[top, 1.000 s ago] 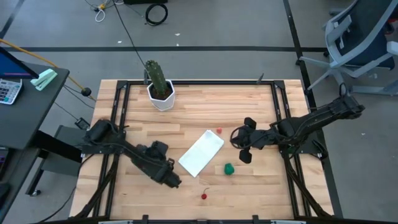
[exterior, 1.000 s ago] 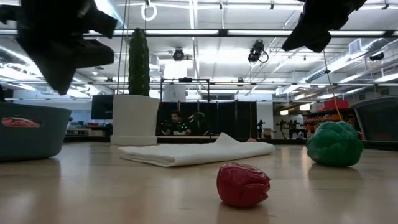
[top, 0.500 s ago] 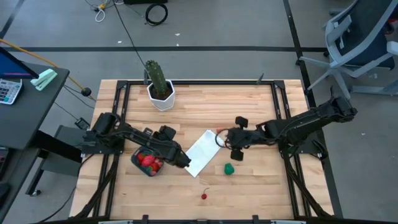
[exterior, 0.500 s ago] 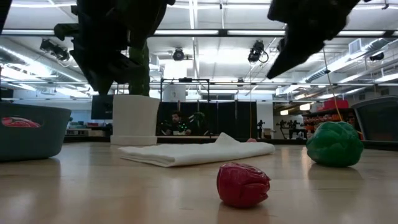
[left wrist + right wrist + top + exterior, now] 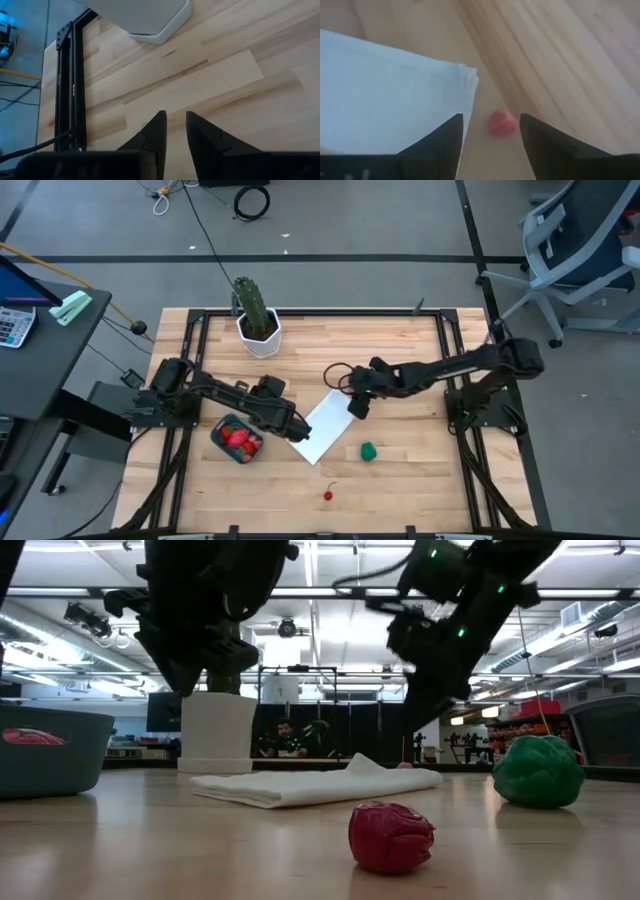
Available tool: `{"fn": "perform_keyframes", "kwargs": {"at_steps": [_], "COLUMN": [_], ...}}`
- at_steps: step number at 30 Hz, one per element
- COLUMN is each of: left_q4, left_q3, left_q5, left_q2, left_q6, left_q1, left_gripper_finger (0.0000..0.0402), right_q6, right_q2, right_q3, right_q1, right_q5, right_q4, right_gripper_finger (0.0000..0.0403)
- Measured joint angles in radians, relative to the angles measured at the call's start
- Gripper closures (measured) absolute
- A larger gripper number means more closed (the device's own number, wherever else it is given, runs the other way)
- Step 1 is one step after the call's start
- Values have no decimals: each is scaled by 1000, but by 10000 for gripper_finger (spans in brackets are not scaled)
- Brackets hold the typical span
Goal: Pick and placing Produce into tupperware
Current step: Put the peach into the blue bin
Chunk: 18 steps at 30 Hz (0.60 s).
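The pale wooden slat table point(image 5: 330, 340) carries everything. My right arm reaches in from the right side, my left arm from the left. Between them lies the flat white rectangular panel point(image 5: 323, 427), tilted on the boards. Near the table's far left corner stands the white hexagonal pot point(image 5: 260, 335). The small teal rounded plastic tub point(image 5: 236, 439) sits left of the panel with red toy fruits point(image 5: 238, 438) already inside. My right gripper point(image 5: 490, 137) hangs over the panel's far corner, fingers about half open above a small pinkish-red ball point(image 5: 501, 123), apparently not yet touching it. My left gripper point(image 5: 173, 131) hovers beside the tub, fingers a narrow gap apart, holding nothing. The green toy piece point(image 5: 369, 450) and a tiny red cherry point(image 5: 328, 495) lie loose nearer the front edge.
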Motion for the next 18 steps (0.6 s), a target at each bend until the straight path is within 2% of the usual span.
{"fn": "perform_keyframes", "kwargs": {"at_steps": [9, 18], "left_q4": [2, 3], "left_q3": [0, 0], "left_q5": [-18, -26], "left_q2": [0, 0], "left_q6": [2, 2], "left_q1": [-3, -3], "left_gripper_finger": [318, 327], "right_q6": [105, 103], "right_q2": [134, 204], "right_q3": [0, 0], "right_q1": [-97, -103], "right_q5": [-45, -76], "right_q4": [56, 60], "right_gripper_finger": [199, 202]}}
